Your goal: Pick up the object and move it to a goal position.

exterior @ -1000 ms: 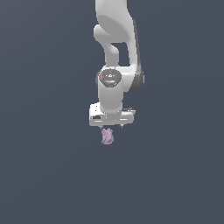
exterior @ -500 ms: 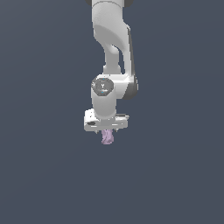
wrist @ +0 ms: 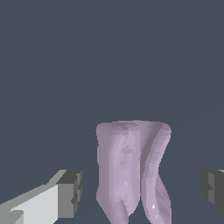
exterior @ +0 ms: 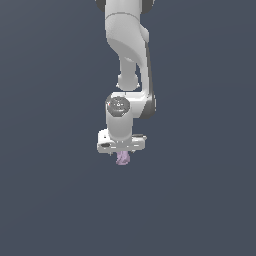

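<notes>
While the white arm hangs down the middle of the exterior view, the step in hand looks to me like the approach to the grasp, not the carry. Starting at the left of the wrist view, one dark finger pad [wrist: 70, 192] on its pale finger sits low in the frame, well apart from the lilac figurine [wrist: 133, 170], which fills the lower centre; further right, the other pad shows only at the frame's edge, again with a clear gap. So the gripper [exterior: 121, 152] stands wide, straddling the figurine [exterior: 122, 158] without touching it. In the exterior view the figurine sits just below the hand, slightly below the frame's centre. I judge the next move calls for closing squarely on its flanks. It looks smooth, glossy and lumpy, with rounded vertical folds, so a slip seems possible. No goal marker is visible.
</notes>
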Controlling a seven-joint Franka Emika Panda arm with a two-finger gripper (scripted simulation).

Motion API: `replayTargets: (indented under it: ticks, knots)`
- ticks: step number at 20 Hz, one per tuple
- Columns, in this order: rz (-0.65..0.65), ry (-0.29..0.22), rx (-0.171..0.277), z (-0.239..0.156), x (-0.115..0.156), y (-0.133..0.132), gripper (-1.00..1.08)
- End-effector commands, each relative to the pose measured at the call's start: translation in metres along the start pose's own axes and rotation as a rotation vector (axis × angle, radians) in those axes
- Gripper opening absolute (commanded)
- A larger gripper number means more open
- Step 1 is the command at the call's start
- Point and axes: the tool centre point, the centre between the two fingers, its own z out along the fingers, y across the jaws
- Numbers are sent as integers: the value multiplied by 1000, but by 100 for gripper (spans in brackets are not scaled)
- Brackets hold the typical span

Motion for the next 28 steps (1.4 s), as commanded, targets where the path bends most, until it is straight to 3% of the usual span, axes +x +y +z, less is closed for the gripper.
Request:
replayTargets:
  ticks: [1,7,8,20,28]
  knots:
    - [-1,0,0,13,0,0,100]
    - [-1,0,0,23,1,0,100]
    - [-1,0,0,23,1,0,-100]
    - [-2,3,0,21,2,-2,-100]
    - [7,63,-5,-18,28,-34,-100]
